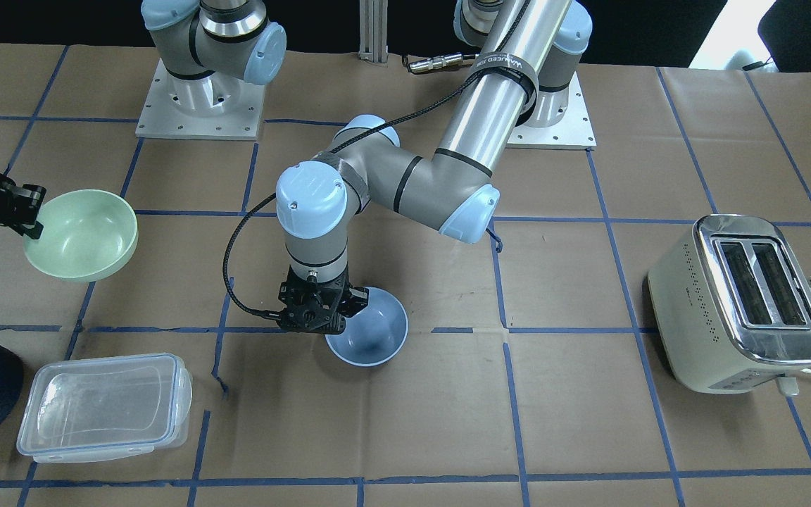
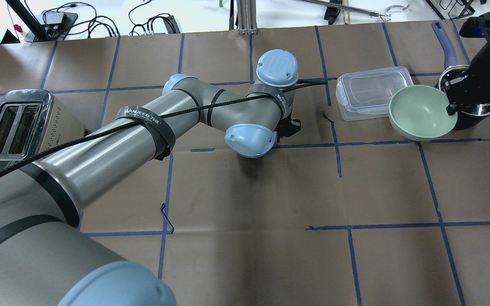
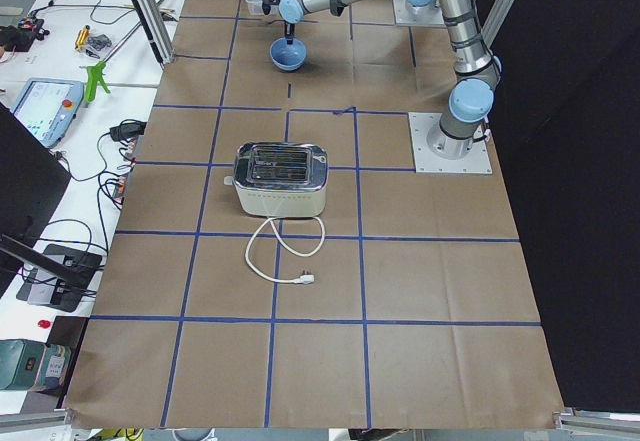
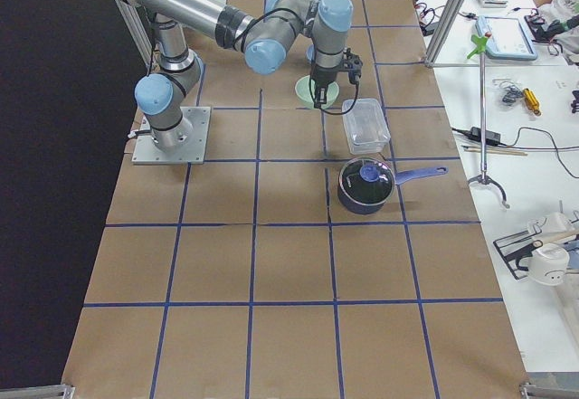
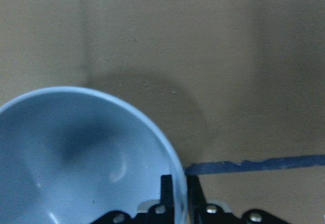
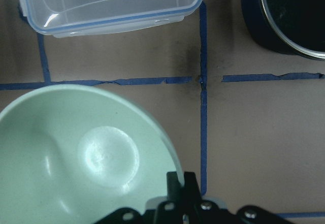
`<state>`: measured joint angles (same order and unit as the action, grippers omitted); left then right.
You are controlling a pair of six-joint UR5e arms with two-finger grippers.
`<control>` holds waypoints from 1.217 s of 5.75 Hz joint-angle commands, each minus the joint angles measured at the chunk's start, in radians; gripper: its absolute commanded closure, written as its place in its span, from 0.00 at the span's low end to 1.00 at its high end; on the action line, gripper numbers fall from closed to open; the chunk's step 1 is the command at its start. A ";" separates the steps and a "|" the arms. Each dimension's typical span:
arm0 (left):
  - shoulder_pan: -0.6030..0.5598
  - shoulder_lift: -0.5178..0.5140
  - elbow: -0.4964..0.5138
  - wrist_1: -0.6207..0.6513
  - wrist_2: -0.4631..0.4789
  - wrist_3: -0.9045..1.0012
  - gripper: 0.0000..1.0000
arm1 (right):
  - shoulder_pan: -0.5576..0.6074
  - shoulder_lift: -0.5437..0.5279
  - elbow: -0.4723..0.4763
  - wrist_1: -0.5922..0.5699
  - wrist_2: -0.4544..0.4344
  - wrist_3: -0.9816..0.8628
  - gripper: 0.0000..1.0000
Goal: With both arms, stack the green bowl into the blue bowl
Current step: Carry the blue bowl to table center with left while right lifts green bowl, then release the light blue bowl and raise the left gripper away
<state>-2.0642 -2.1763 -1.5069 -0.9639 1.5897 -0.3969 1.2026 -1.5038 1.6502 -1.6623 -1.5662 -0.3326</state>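
Note:
The pale green bowl (image 1: 85, 236) hangs tilted at the table's right end; it also shows in the overhead view (image 2: 419, 112) and the right wrist view (image 6: 86, 168). My right gripper (image 1: 36, 227) is shut on its rim, and the fingers (image 6: 175, 186) pinch the edge. The pale blue bowl (image 1: 374, 331) is near the table's middle, upright; it also shows in the left wrist view (image 5: 76, 158). My left gripper (image 1: 356, 296) is opening at its rim, with the fingers (image 5: 166, 193) on either side of the edge. In the overhead view the left arm hides the blue bowl.
A clear lidded container (image 1: 103, 408) lies beside the green bowl toward the operators' edge. A dark blue saucepan (image 2: 470, 102) stands under my right gripper's wrist. A cream toaster (image 1: 743, 303) with its cord stands at the table's left end.

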 commanded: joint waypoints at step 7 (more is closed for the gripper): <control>0.350 0.570 -0.011 -0.676 -0.002 0.266 0.02 | 0.214 0.017 -0.079 0.035 0.000 0.261 0.93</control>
<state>-1.7958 -1.6628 -1.5045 -1.5427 1.5837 -0.1980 1.3514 -1.4948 1.5712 -1.6056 -1.5688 -0.1549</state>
